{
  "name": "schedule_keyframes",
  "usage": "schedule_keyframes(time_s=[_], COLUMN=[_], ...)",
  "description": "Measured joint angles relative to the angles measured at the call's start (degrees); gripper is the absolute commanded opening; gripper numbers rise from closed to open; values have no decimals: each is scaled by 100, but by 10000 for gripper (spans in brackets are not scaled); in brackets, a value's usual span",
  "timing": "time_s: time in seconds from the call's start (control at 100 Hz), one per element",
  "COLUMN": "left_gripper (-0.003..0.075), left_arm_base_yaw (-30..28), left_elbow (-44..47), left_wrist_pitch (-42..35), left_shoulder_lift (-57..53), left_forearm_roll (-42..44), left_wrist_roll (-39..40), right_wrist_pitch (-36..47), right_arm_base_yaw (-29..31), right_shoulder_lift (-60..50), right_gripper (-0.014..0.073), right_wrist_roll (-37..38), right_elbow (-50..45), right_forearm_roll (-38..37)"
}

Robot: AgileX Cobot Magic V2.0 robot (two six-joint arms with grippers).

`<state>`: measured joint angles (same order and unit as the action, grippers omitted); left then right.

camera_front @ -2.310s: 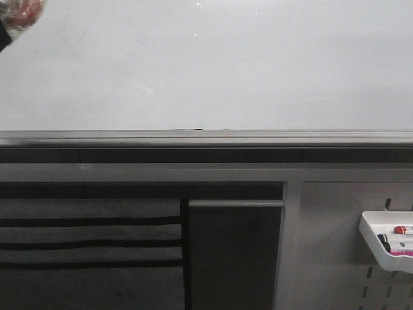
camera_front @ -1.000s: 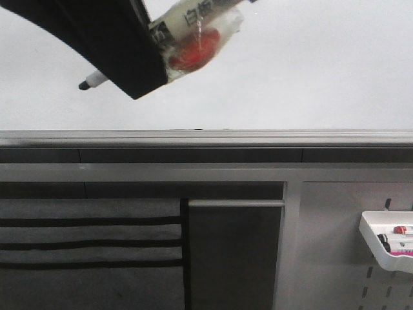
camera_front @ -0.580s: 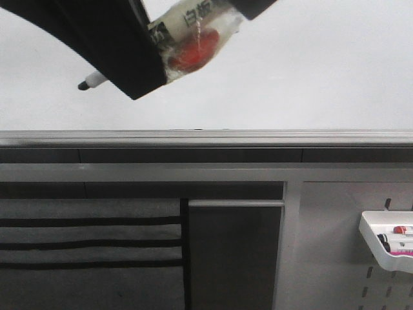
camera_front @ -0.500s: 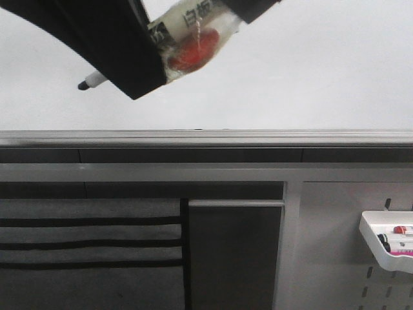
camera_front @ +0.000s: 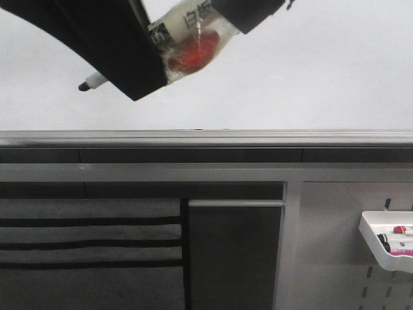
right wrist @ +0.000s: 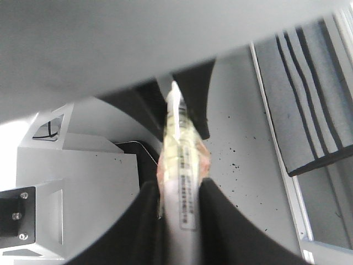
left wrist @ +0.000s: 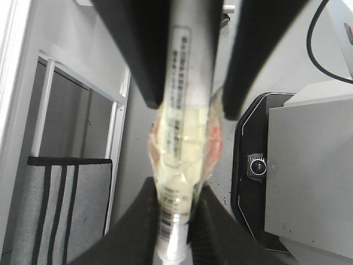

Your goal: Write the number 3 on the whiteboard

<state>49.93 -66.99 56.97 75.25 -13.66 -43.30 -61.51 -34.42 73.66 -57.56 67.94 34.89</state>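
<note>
The whiteboard (camera_front: 310, 71) fills the upper front view, with its grey rail (camera_front: 258, 137) below. No number 3 shows on it. My left gripper (camera_front: 158, 61) is shut on a white marker (camera_front: 187, 22) wrapped in clear tape with a red patch. The marker's black tip (camera_front: 84, 84) points left, close to the board. My right gripper (camera_front: 248, 10) reaches in from the upper right and closes round the marker's other end. In the left wrist view my gripper (left wrist: 175, 221) clamps the marker (left wrist: 187, 83). In the right wrist view my gripper (right wrist: 179, 215) hugs the marker (right wrist: 179, 165).
A white tray (camera_front: 381, 248) holding spare markers hangs on the perforated grey panel (camera_front: 335, 258) at the lower right. Below the rail are a dark cabinet door (camera_front: 235, 258) and a grey striped panel (camera_front: 90, 245).
The left gripper brought the marker into view from the upper left. Since then the right gripper has slid in from the upper right along the marker's end. The left gripper holds still.
</note>
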Motion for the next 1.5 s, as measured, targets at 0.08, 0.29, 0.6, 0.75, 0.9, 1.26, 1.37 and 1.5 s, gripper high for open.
schedule_keyframes(time_s=[0.08,0.29,0.6,0.75,0.9,1.26,1.37,1.5], left_gripper=[-18,-18,-17,130,392,410,410,410], left_arm_base_yaw=[0,0,0,29,29,29,19,-187], left_elbow=[0,0,0,0,0,0,-11,-35], left_wrist_pitch=[10,10,10,-54,-206,-336,-336,-336], left_shoulder_lift=[13,13,13,13,13,15,15,-88], left_forearm_roll=[0,0,0,86,320,436,495,516], left_wrist_roll=[-10,-23,58,233,361,376,398,572], right_wrist_pitch=[-4,-4,-13,-2,35,-33,-33,-79], right_arm_base_yaw=[0,0,0,0,0,0,80,337], right_shoulder_lift=[0,0,0,0,0,0,-13,-217], right_gripper=[53,46,46,46,46,-34,-56,-56], right_wrist_roll=[0,0,0,-13,-13,-13,1,133], right_elbow=[0,0,0,9,9,9,9,9], right_forearm_roll=[0,0,0,-25,-34,-34,-34,-34])
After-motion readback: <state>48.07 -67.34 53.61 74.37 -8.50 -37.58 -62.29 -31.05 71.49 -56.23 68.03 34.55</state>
